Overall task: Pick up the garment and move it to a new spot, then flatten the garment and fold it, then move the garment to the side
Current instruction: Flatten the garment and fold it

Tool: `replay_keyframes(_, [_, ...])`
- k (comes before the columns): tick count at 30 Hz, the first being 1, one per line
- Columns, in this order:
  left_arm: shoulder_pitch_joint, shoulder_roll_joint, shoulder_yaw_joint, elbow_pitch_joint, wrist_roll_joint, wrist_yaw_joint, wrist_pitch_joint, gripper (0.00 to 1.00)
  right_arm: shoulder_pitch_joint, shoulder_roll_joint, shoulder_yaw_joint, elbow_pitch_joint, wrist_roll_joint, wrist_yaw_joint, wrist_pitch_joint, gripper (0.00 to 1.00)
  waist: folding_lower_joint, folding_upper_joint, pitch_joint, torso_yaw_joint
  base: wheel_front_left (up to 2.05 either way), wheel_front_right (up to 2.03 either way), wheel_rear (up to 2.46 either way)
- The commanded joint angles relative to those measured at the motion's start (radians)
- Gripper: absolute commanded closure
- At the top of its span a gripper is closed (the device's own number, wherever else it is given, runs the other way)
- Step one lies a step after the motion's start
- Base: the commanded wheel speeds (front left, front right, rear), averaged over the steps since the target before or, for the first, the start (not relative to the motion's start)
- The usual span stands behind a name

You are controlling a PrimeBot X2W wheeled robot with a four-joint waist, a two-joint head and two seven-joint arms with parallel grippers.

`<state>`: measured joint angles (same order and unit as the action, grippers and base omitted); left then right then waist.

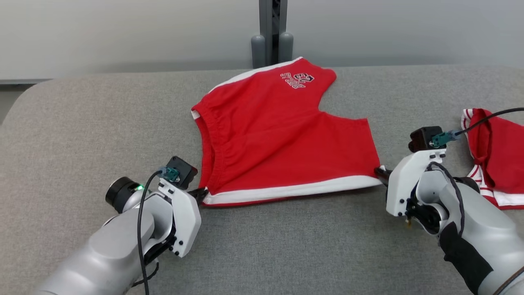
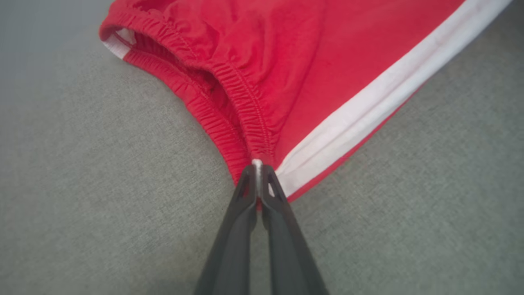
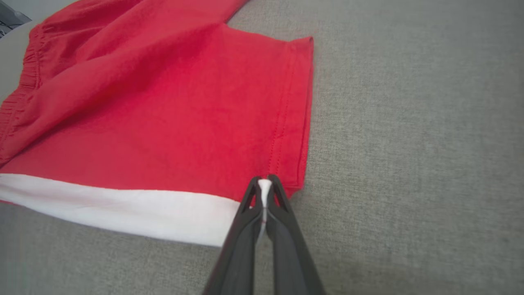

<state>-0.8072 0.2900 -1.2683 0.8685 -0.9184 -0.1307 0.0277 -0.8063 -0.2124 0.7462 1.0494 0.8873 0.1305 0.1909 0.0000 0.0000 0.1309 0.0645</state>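
The garment (image 1: 278, 135) is a pair of red shorts with white side stripes and a white logo, spread on the grey table (image 1: 82, 131). Its near edge with the white stripe is stretched between both grippers. My left gripper (image 1: 201, 194) is shut on the waistband corner of the garment (image 2: 286, 82), dark fingers (image 2: 245, 192) pinching the fabric. My right gripper (image 1: 380, 172) is shut on the leg-hem corner of the garment (image 3: 184, 123), with white stripe cloth showing between its fingertips (image 3: 278, 194).
A second red and white garment (image 1: 497, 155) lies bunched at the table's right edge, just beyond my right wrist. A grey post (image 1: 272, 32) stands behind the table's far edge. The table's rounded left corner is at the upper left.
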Motion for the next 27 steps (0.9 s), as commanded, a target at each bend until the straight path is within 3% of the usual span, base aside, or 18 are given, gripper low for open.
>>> replay_keyframes(1, [0.019, 0.013, -0.003, -0.006, -0.004, 0.0, 0.007, 1.0, 0.018, -0.016, 0.008, -0.008, 0.01, 0.001, 0.014, 1.0, 0.0, 0.0, -0.02, -0.004, 0.0, 0.0, 0.0])
replay_keyframes(12, [0.126, 0.113, -0.009, -0.161, -0.009, 0.0, 0.164, 1.0, 0.116, -0.121, 0.123, -0.151, 0.135, 0.0, 0.265, 1.0, 0.0, 0.0, -0.119, -0.008, 0.0, 0.0, 0.0])
replay_keyframes(22, [0.241, 0.264, -0.009, -0.407, -0.072, 0.001, 0.334, 1.0, 0.214, -0.236, 0.162, -0.341, 0.229, 0.0, 0.492, 1.0, 0.0, 0.0, -0.163, -0.015, 0.0, 0.0, 0.0])
replay_keyframes(27, [0.303, 0.332, -0.004, -0.563, -0.113, 0.043, 0.361, 1.0, 0.287, -0.298, 0.145, -0.442, 0.246, 0.0, 0.56, 1.0, 0.0, 0.0, -0.162, -0.017, 0.0, 0.0, 0.0])
